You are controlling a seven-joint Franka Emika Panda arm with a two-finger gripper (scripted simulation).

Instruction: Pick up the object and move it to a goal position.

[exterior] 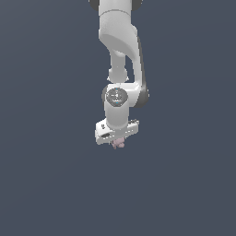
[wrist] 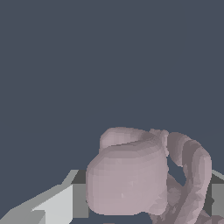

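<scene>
Object [exterior: 119, 144]: pale pink-mauve, unpatterned. Arm [exterior: 120, 50]: glossy white, dark grey joint seams. Fingers [wrist: 59, 202]: light grey-white. Background: uniform dark slate blue-grey.

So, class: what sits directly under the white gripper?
A pink blob pokes out below the gripper, between the fingers. Its upper part and the fingertips are covered.

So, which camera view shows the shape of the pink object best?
The wrist view: the pink object fills much of the picture, lumpy, between the gripper's fingers. In the exterior view only a small pink bit peeks out under the gripper, so its shape is unclear.
</scene>
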